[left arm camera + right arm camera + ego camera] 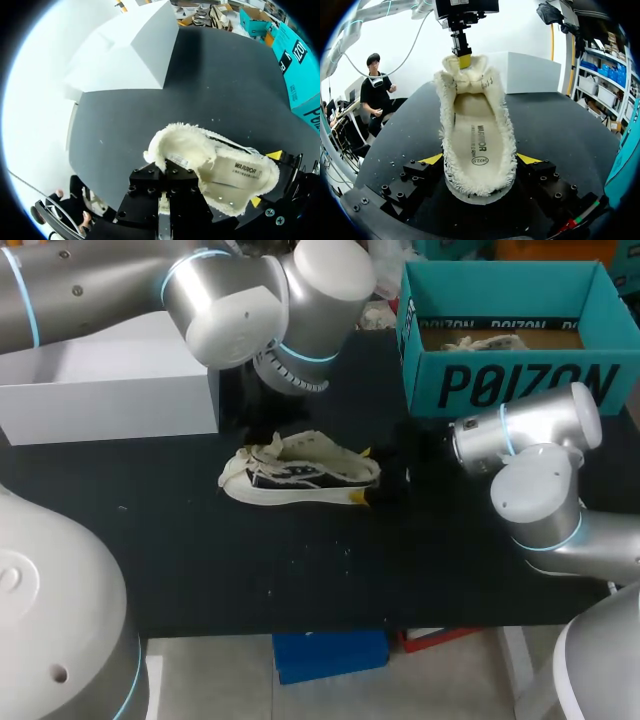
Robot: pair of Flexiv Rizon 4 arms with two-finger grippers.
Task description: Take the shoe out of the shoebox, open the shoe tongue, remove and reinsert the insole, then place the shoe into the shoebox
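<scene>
Shoe (300, 475) mid-table; right pincer (480, 159) clamps heel, left pincer (464, 61) tongue; shoebox (520, 385) well apart.

Matte black worktop (300, 560), flat and rectangular, lit evenly from above. Small pale specks dot its surface toward the front edge. A plain white rectangular box (110, 400) rests on its far left part.

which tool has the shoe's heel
The right tool: its yellow tips flank the heel of the shoe. The left tool is at the tongue end.
</scene>
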